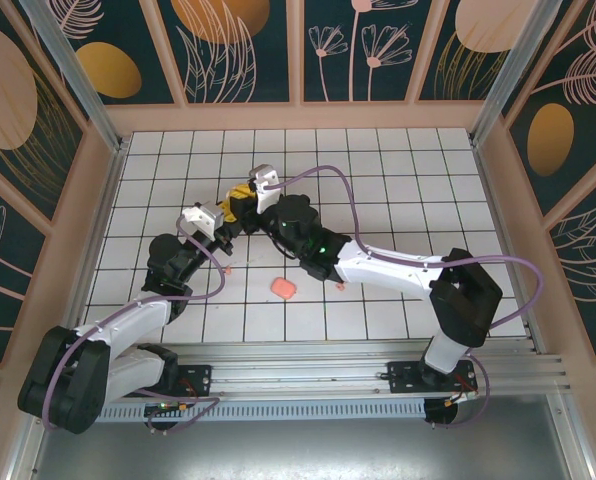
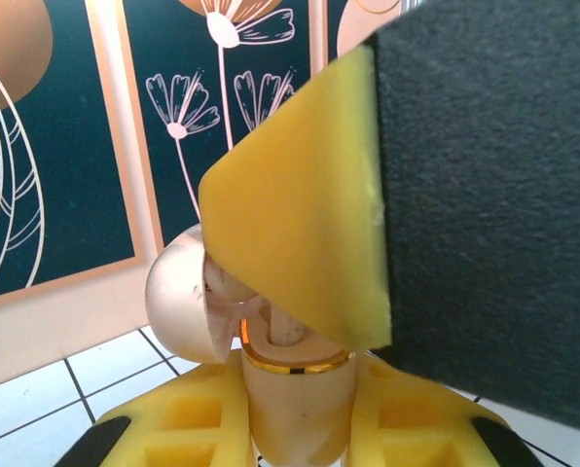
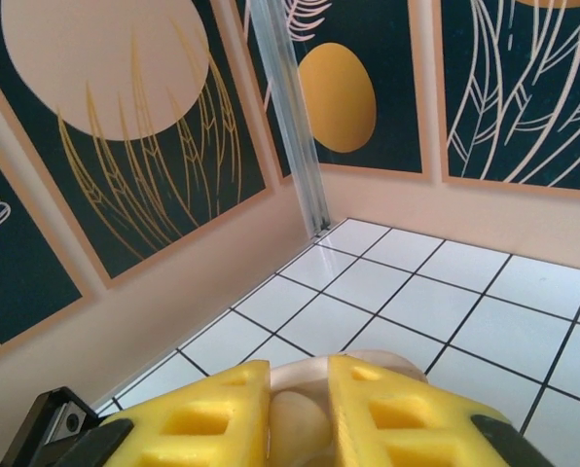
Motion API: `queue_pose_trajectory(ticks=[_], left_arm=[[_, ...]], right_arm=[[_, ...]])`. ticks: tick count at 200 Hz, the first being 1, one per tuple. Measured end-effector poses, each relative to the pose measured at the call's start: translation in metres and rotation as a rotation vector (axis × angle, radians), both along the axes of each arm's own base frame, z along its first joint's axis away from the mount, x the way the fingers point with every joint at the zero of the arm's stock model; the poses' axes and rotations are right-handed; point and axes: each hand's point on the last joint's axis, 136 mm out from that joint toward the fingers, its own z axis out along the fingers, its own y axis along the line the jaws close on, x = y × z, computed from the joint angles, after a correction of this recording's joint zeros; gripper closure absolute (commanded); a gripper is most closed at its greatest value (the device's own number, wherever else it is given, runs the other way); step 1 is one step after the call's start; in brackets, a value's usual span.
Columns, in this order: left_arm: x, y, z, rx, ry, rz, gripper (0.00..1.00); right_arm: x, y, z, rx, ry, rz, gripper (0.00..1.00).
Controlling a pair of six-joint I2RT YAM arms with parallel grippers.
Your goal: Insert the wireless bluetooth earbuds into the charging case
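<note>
Clamping cream charging case, lid open, gold-rimmed: left gripper; right gripper hold unclear.

We see two arms with black joint housings. Right arm has a white link, left arm a silvery-white one. Lilac cables loop along both, with white camera blocks at the wrists. Right gripper's fingers are yellow with square pockets.

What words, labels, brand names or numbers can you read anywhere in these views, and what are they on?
None can be read.
The wall panels carry only flower and leaf drawings, the gridded table has plain lines, and the charging case shows no lettering.
</note>
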Motion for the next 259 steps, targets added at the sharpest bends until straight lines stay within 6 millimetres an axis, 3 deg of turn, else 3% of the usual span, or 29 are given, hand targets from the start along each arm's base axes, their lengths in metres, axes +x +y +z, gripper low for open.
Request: queue_pose_trajectory(ticks=[128,211,259], left_arm=[[-0.001,0.0,-0.002,0.007,0.008,-0.001,0.99],[-0.006,-0.003,0.002,0.007,-0.004,-0.028,0.99],[-0.009,-0.007,0.0,0.018,-0.002,-0.056,0.98]], right_arm=[[-0.007,0.005,0.002,-0.005,-0.009,0.042,0.57],[-0.013,-0.005,0.025,0.039,-0.03,0.113,0.52],[-0.014,-0.015,0.042,0.077,-0.036,0.14,0.44]])
